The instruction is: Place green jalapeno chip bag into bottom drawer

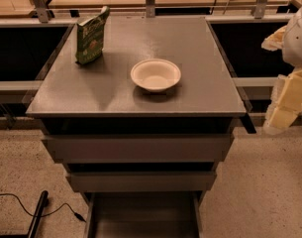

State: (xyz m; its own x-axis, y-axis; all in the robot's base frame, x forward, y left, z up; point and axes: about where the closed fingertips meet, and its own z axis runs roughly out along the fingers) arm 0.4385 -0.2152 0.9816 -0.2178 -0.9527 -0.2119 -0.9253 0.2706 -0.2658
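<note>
The green jalapeno chip bag (91,35) stands upright on the back left of the grey cabinet top (205,90). The bottom drawer (143,216) is pulled out at the foot of the cabinet; its flat grey floor shows bare. My gripper (285,105) is a pale, yellowish shape at the right edge of the view, beside the cabinet's right side and about level with its top. It is far from the bag and touches nothing that I can see.
A white round bowl (155,75) sits near the middle of the cabinet top. Two wider grey drawers (138,148) above the bottom one stand slightly out. A black cable (26,213) lies on the speckled floor at lower left. Wooden tables stand behind.
</note>
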